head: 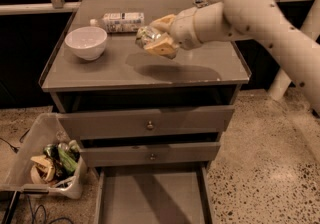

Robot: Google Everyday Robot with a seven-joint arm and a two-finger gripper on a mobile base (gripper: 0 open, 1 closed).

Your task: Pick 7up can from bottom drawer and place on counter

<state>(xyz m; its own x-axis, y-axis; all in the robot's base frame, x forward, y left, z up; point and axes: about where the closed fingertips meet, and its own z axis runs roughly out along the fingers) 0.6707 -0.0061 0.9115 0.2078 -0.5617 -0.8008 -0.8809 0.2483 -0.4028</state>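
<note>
The 7up can [144, 36] hangs in the upper middle of the frame, clamped between the fingers of the hand [153, 37], just above the grey surface [200, 68] and not touching it. It is probably light, thin-walled and slick, so a moderate squeeze across its mid-body looks safer than gripping the rims.

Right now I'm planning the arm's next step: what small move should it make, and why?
Probably lower the gripper straight down. It holds the 7up can in the air above the counter, and its shadow falls on bare surface apart from the bowl and the lying bottle, so the can could likely be set down there.
</note>
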